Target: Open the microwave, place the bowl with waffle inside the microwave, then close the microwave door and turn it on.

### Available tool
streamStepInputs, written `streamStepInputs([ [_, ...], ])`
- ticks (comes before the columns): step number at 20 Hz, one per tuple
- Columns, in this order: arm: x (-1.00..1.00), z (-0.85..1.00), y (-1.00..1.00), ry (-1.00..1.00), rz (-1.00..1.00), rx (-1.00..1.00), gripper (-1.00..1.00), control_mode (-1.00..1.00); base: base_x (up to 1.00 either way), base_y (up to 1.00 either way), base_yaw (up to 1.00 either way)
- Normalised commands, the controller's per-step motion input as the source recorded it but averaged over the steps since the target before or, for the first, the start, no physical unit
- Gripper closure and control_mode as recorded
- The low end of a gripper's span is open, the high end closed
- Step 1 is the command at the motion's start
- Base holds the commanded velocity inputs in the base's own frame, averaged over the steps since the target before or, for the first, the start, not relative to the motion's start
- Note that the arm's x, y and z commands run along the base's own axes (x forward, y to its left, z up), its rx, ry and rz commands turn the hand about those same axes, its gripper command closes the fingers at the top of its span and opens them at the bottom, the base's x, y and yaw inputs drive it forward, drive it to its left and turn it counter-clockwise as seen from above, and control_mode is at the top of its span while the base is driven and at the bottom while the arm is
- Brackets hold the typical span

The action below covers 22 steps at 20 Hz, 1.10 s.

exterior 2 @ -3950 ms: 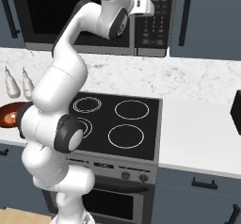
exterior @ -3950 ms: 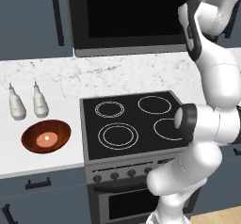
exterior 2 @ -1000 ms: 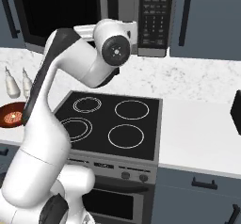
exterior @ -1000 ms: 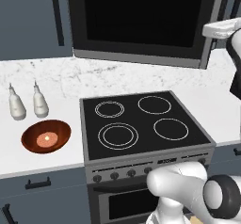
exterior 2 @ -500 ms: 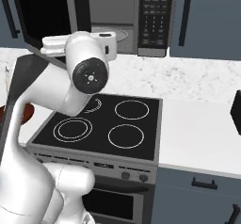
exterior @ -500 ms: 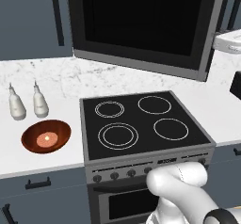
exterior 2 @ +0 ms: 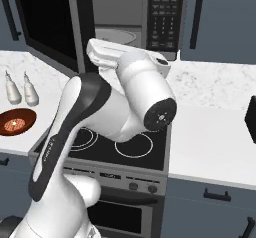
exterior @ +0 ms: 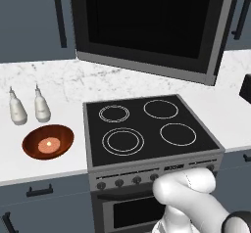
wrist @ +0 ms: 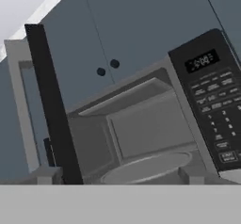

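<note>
The microwave door (exterior: 147,29) stands swung out over the stove (exterior: 147,129), its dark glass facing the room and its free edge toward the right. Behind it the microwave (exterior 2: 135,17) is open: I can see the grey cavity with the round glass turntable (wrist: 148,166) at the bottom and the button panel (wrist: 209,103) at the right side. The arm reaches up in front of the opening, and the gripper (wrist: 117,175) sits just before the cavity with its two finger tips (wrist: 47,175) spread wide apart, nothing between them. The bowl (exterior: 48,141) rests on the white marble counter (exterior: 59,85) left of the stove, with the waffle (exterior: 48,143) lying in its middle. Two small pale bottles (exterior: 29,107) stand side by side just behind the bowl, near the wall.
</note>
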Motion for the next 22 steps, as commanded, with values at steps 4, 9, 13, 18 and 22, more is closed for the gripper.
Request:
streamStepInputs([
  [4, 0.47, -0.05, -0.39, 0.21, 0.22, 0.29, -1.00, -1.00, 0.00, 0.00, 0.00],
  [9, 0.66, -0.23, -0.03, 0.21, 0.20, 0.29, -1.00, -1.00, 0.00, 0.00, 0.00],
  [13, 0.68, -0.29, 0.40, 0.20, 0.16, 0.16, -1.00, -1.00, 0.00, 0.00, 0.00],
  [18, 0.73, -0.21, 0.25, 0.12, 0.20, 0.13, -1.00, -1.00, 0.00, 0.00, 0.00],
  [22, 0.84, -0.18, 0.01, 0.14, 0.27, 0.14, -1.00, -1.00, 0.00, 0.00, 0.00],
])
